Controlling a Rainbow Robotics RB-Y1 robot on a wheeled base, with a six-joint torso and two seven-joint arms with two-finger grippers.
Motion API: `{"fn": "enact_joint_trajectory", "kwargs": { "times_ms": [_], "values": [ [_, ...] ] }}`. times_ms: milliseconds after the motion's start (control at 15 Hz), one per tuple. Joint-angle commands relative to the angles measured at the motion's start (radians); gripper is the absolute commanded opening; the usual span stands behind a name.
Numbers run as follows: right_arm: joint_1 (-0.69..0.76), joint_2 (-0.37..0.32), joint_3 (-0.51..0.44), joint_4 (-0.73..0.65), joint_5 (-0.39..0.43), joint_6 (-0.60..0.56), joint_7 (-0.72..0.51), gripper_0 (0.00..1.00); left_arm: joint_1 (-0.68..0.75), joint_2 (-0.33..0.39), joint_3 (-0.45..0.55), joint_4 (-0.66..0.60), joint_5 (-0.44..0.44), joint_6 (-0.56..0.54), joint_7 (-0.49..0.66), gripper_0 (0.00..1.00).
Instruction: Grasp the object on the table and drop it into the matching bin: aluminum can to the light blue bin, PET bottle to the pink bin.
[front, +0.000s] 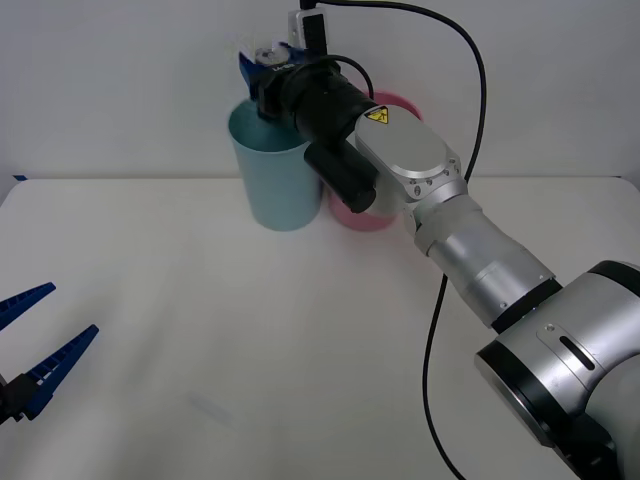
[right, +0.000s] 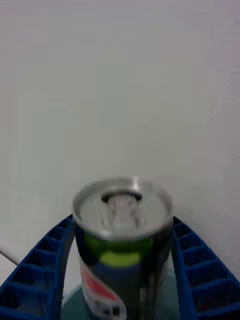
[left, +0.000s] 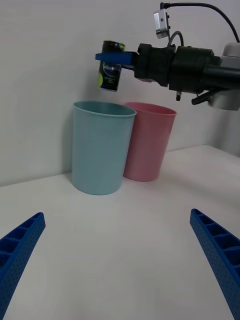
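1. We see the right gripper (front: 262, 68) reached out toward 12 o'clock over the table (front: 250, 330), opening to let go of the aluminum can (front: 266, 54), one blue finger on each side of it.
2. In the right wrist view the can (right: 122, 240) sits upright between the two ribbed fingers (right: 197, 270), silver top and pull tab facing the camera, green and red label below.
3. From the left wrist view the can (left: 111, 73) hangs in the air above the light blue bin (left: 101, 147), over its open mouth and not touching the rim; the right gripper (left: 114, 57) is letting go of it near the top.
4. We put the light blue bin (front: 272, 170) at the far side of the table, around 12 o'clock, with the pink bin (front: 372, 210) just beside it toward 1 o'clock, partly hidden by the right arm in the front view.
5. Pink bin (left: 149, 141) stands upright, side by side with the blue one; whether they touch we cannot tell.
6. Left gripper (front: 40, 345) waits at about 8 o'clock well above the table, fingers spread apart, nothing between them.
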Motion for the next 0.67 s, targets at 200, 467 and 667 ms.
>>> {"fn": "enact_joint_trajectory", "kwargs": {
  "times_ms": [200, 467, 667],
  "values": [
    [0.002, 0.000, 0.001, -0.001, 0.000, 0.000, 0.002, 1.00, 0.000, 0.000, 0.000, 0.000, 0.000, 0.000, 0.000, 1.00],
    [0.006, -0.003, 0.001, -0.018, 0.000, -0.005, 0.011, 1.00, 0.000, 0.000, 0.000, 0.000, 0.000, 0.000, 0.000, 1.00],
    [0.080, -0.043, 0.028, -0.132, -0.002, -0.015, 0.006, 1.00, 0.000, 0.000, 0.000, 0.000, 0.000, 0.000, 0.000, 1.00]
  ]
}}
